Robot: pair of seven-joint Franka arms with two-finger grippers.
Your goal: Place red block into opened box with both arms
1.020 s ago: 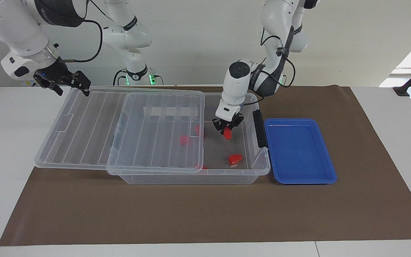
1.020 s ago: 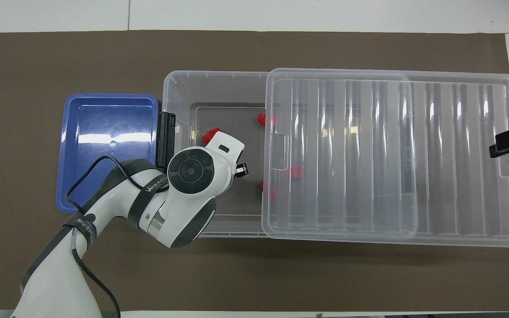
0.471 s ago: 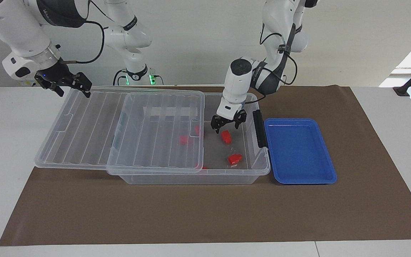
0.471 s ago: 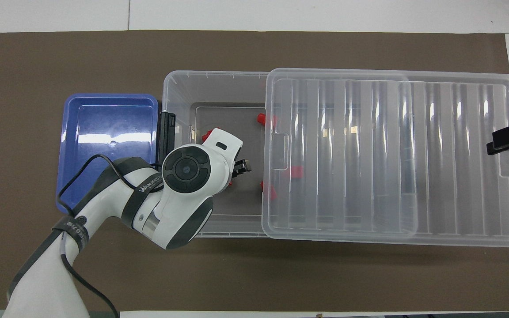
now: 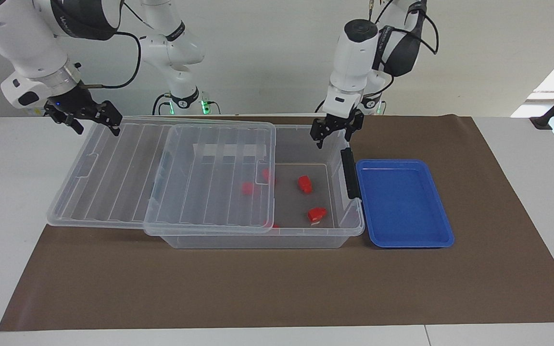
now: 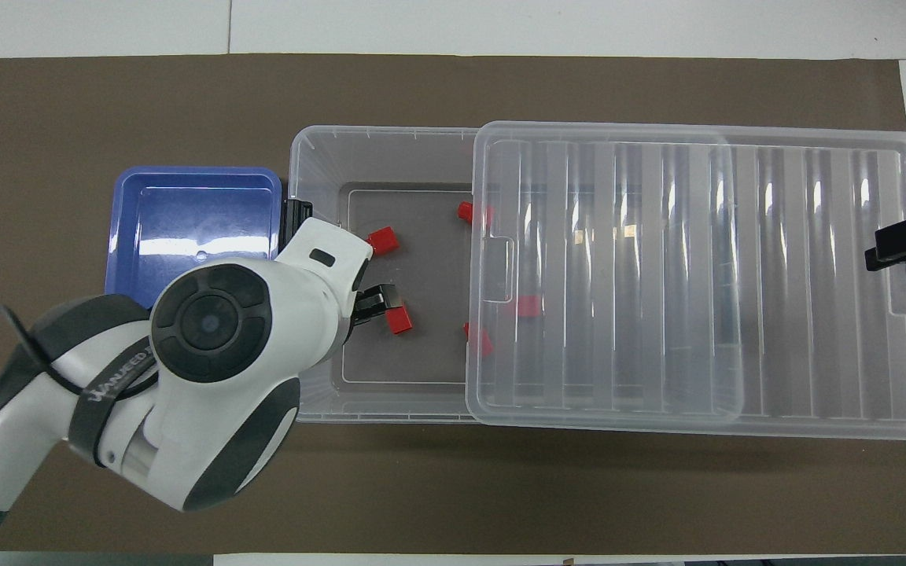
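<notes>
The red block (image 5: 305,184) is seen lying on the floor of the box (image 5: 349,226), in its uncovered part near the black latch (image 5: 347,173), with other red pieces (image 5: 316,214) close by. The left gripper (image 5: 334,130) is held above the box with jaws spread and empty. The right gripper (image 5: 89,115) is poised with jaws apart at the lid (image 5: 113,168) edge, nothing gripped

Box (image 5: 306,238) opening clear only at the latch (image 5: 348,174) end; lid (image 5: 171,173) covers the remainder. Red blocks (image 5: 305,184) occupy the exposed floor. Blue tray (image 5: 404,240) abuts the latch end
</notes>
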